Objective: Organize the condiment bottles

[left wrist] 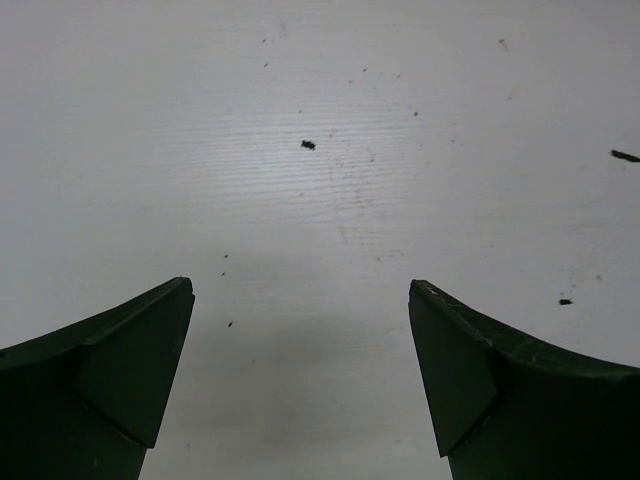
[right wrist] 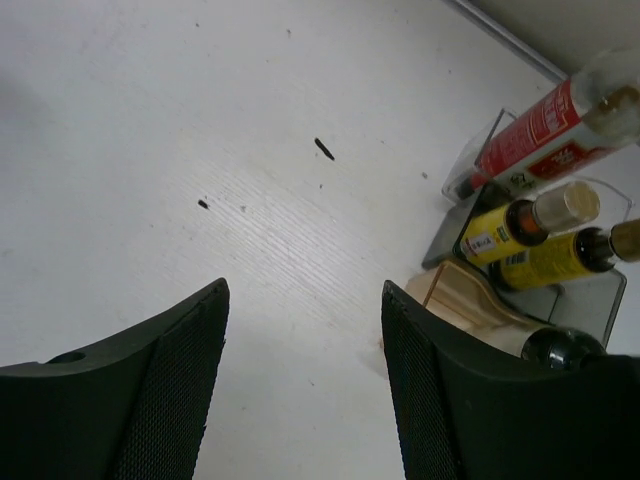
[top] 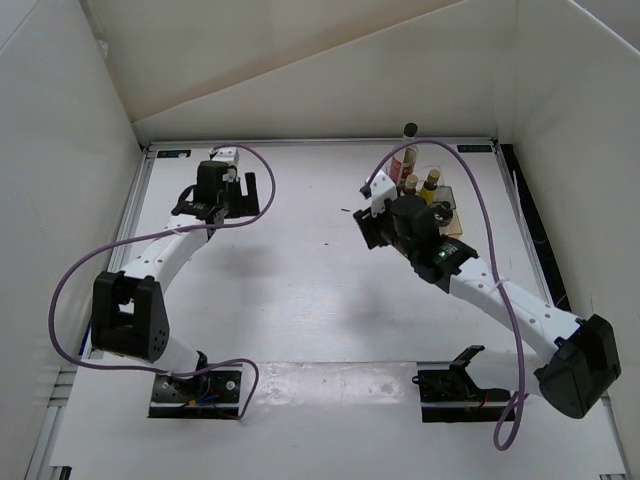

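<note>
Four condiment bottles stand together in a clear tray [right wrist: 470, 170] with a tan wooden base [right wrist: 465, 295] at the back right. The tall red-labelled bottle [right wrist: 535, 130] [top: 400, 163] is farthest back. In front of it stand two amber bottles with yellow labels [right wrist: 500, 232] [right wrist: 545, 262], both also in the top view [top: 411, 184] [top: 431, 184]. Only the black cap of the short bottle [right wrist: 560, 346] shows, behind my right finger. My right gripper [right wrist: 303, 290] [top: 368, 232] hangs open over bare table just left of the tray, holding nothing. My left gripper [left wrist: 300, 286] [top: 255, 200] is open over bare table at the back left.
The white table [top: 300, 270] is walled on the left, back and right by white panels. A dark strip [top: 530, 230] runs along the right edge. Small dark specks [right wrist: 324, 149] lie on the table left of the tray. Purple cables loop over both arms.
</note>
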